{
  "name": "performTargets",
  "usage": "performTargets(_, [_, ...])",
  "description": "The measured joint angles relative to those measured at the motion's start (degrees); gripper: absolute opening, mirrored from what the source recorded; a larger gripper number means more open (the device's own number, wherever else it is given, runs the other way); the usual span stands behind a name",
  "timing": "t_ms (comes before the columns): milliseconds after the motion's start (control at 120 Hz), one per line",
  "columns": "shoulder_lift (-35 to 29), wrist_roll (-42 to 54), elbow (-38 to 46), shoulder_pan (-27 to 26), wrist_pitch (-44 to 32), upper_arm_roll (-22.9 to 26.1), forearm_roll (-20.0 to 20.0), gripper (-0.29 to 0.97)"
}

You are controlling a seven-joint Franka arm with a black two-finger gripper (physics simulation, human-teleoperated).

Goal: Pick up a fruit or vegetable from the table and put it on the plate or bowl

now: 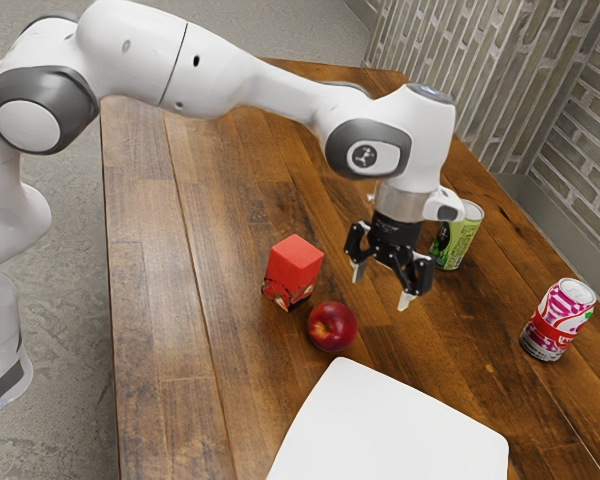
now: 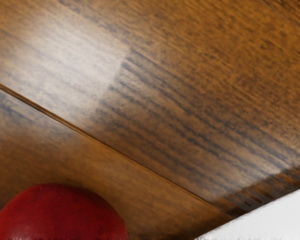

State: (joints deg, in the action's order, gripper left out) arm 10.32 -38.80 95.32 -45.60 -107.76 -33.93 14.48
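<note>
A round red apple [image 1: 332, 325] is seen resting on the brown wooden plank table [image 1: 200, 300], just beside the far edge of a flat white square plate [image 1: 390, 430]. The black two-finger gripper [image 1: 380, 288] is held above the table near the apple, fingers spread apart with nothing between them. A red carton [image 1: 293, 270] is stood close to the apple; a green can [image 1: 457, 238] and a red-and-white can [image 1: 558, 320] are placed further toward the exterior view's right.
</note>
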Motion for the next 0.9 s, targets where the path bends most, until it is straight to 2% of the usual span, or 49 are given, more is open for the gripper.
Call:
performTargets(183, [-0.1,0.5,0.1,0.0,4.4,-0.4,1.0,0.68])
performTargets(358, [0.7,1.0,0.5,0.5,7.0,-0.5,-1.0,0.68])
performTargets(758, [1.5,2.3,0.6,0.9,5.2,-0.4,-4.2,0.68])
performTargets(900, [1.5,2.5,0.6,0.8,4.8,-0.3,-4.0,0.68])
